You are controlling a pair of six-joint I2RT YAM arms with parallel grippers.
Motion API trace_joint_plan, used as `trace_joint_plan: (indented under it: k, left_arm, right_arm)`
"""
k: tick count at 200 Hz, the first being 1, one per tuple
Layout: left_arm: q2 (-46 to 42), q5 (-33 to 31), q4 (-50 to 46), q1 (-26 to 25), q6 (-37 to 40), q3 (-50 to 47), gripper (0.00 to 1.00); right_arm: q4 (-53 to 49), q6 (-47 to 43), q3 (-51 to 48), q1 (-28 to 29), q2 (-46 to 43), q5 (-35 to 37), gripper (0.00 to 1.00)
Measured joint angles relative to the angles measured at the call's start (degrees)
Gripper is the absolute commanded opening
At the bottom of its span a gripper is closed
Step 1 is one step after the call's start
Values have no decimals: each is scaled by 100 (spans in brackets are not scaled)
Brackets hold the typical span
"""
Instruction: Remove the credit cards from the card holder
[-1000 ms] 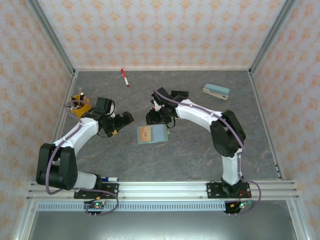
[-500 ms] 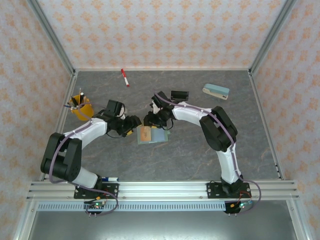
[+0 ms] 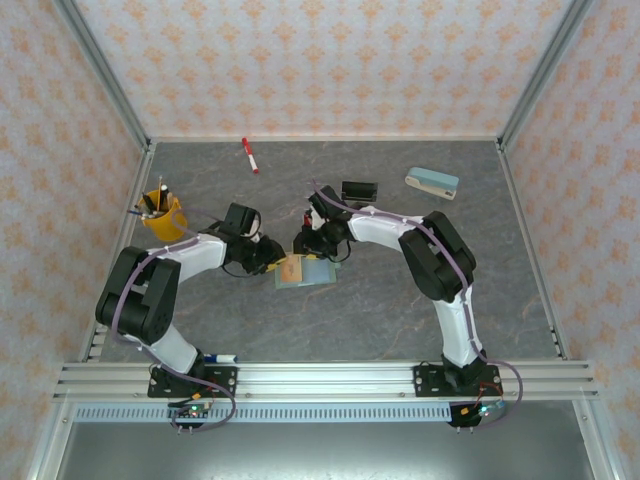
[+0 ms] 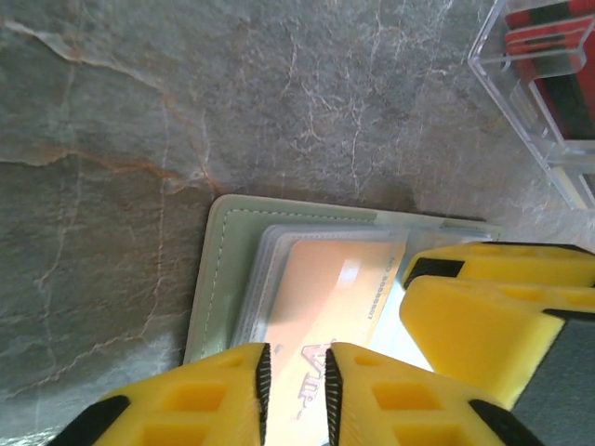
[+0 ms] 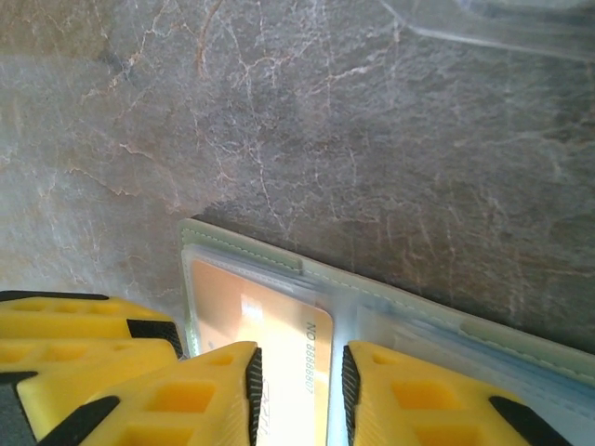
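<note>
Nearest me, by the foot of the left arm, a pen (image 3: pixel 222 357) with a blue cap lies along the table's (image 3: pixel 380 310) front edge. Further in, both arms bend toward the middle and meet over the wallet (image 4: pixel 226 269), which lies open and flat on the grey, stone-patterned top.

The left gripper (image 4: pixel 293 360) points down at the wallet, its yellow jaws a narrow slit apart. The tan-gold card (image 4: pixel 321 293) shows through that slit and runs on just ahead of the tips, lying among the wallet's clear pockets. I see nothing pinched between those jaws, and I cannot tell whether the tips touch the card.

The right gripper (image 5: pixel 297 362) comes at the same card from the opposite side. Its jaws are also a little apart, the card's printed number shows in the gap, and nothing is visibly clamped. Its fingers stand just to the right of the left gripper's.

Beyond the left gripper's tips and off to their right stands a clear plastic tray (image 4: pixel 521 88) with something red inside. Behind the right gripper's wrist sits a small black box (image 3: pixel 358 190). Well off to the left gripper's outer side, a yellow cup (image 3: pixel 165 215) holds pens. Far beyond the right arm lies a cream-and-teal stapler (image 3: pixel 432 182), and farthest off, near the back wall, a red marker (image 3: pixel 249 155).
</note>
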Motion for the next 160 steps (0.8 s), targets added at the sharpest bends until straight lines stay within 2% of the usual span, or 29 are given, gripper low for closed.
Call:
trace_joint_plan:
  k: [52, 101, 160]
  left_arm:
    - [199, -85, -4, 0, 28, 0, 11]
    - [210, -199, -98, 0, 142, 35, 8]
    - [181, -256, -129, 0, 273, 13, 4]
  right_arm:
    - [52, 4, 0, -11, 50, -103, 28]
    - [90, -35, -15, -37, 72, -264, 22]
    - [1010, 260, -590, -214, -4, -940, 16]
